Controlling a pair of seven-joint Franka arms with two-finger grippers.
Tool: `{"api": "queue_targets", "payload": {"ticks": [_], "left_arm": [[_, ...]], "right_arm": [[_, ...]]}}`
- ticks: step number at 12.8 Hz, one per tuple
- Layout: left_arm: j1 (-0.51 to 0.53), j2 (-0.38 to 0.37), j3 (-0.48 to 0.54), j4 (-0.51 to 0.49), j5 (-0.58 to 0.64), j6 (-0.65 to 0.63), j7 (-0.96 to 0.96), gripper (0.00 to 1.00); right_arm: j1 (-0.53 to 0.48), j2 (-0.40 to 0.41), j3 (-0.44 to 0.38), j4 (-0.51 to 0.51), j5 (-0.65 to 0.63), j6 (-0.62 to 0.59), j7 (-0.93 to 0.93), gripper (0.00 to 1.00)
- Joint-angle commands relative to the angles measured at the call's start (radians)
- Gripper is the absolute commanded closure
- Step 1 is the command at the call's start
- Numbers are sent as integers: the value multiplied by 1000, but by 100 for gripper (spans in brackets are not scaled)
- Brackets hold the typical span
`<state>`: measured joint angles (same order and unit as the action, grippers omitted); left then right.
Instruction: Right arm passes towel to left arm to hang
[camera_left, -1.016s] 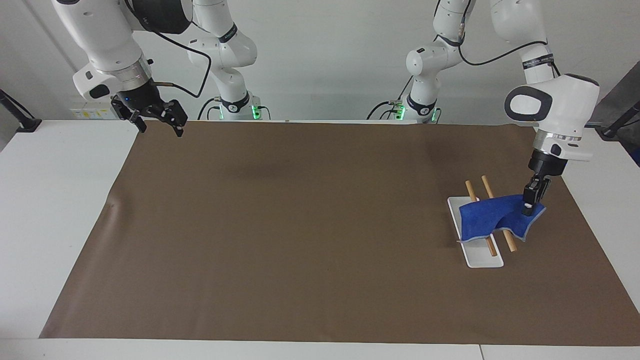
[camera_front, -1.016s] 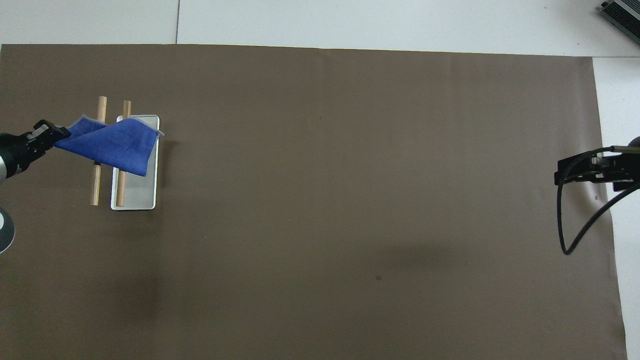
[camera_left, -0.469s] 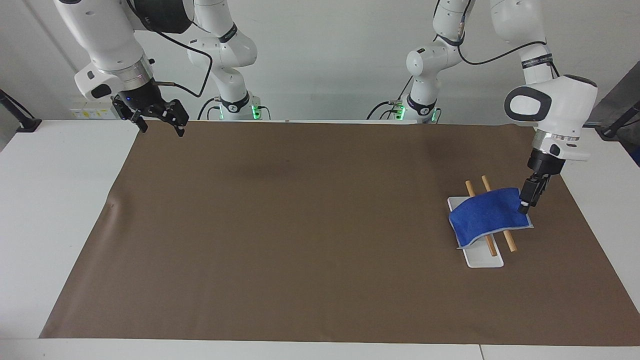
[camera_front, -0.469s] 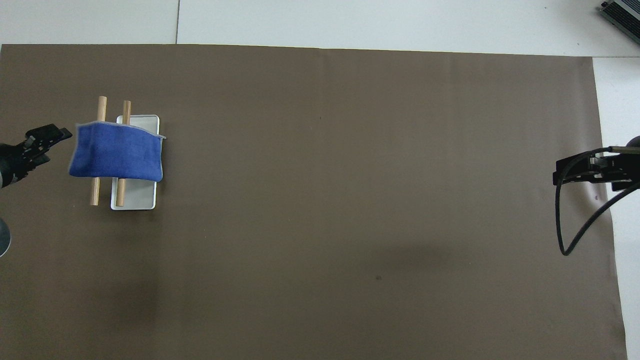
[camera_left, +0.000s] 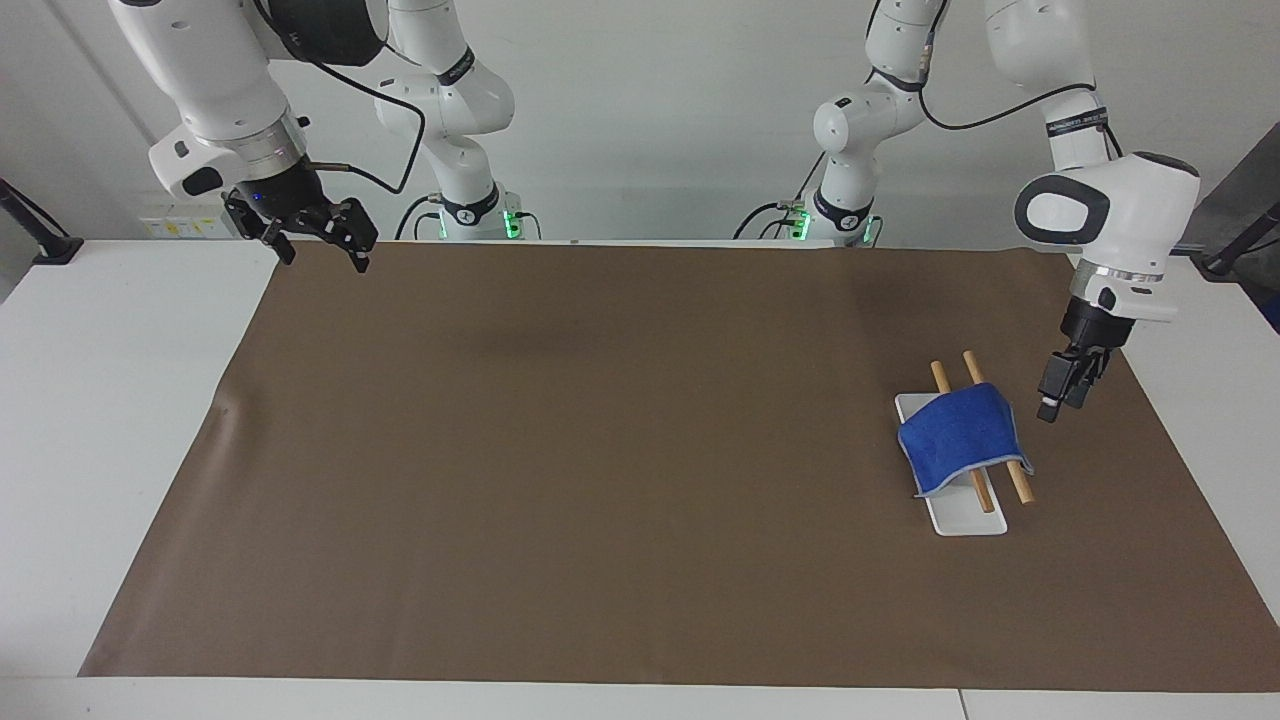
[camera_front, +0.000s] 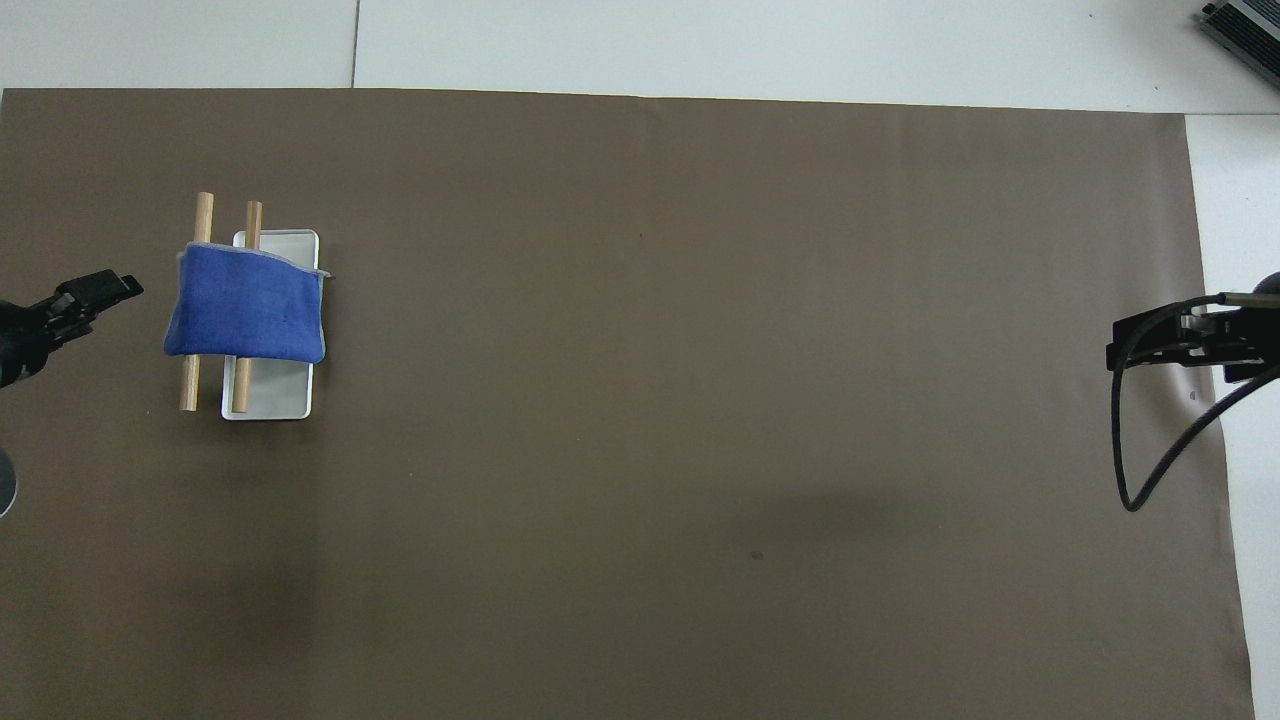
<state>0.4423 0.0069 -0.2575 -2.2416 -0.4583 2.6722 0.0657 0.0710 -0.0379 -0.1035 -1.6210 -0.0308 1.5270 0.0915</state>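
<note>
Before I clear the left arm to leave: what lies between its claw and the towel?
Nothing: only bare brown mat separates the left claw from the towel, clearest in the overhead view.

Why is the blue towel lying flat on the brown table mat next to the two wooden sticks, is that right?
Not quite. The towel is not flat on the mat; it hangs draped over the two wooden sticks, above the white tray. The facing view shows it sagging over both sticks. It is blue, and the brown mat is under the rack.
</note>
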Motion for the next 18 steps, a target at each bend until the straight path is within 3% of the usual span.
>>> {"api": "queue_targets", "payload": {"ticks": [1,5,8,11,13,18], "left_arm": [[10,-47,-3,-26,15,-134,78,18],[13,-51,3,132,266,-478,108,18],[13,-62,4,281,280,-697,39,18],[-16,-87,-17,420,415,-914,-105,17],[-37,-87,-63,517,435,-1036,-170,15],[-37,-125,-201,553,435,-1075,-169,4]], "right_arm": [[-10,-19,4,-17,-6,-1,5,0],[-4,-19,10,-17,-6,1,5,0],[-7,-19,10,-17,-6,-2,4,0],[-8,-19,10,-17,-6,-2,4,0],[-8,-19,10,-17,-6,-2,4,0],[-8,-19,10,-17,-6,-2,4,0]]}}
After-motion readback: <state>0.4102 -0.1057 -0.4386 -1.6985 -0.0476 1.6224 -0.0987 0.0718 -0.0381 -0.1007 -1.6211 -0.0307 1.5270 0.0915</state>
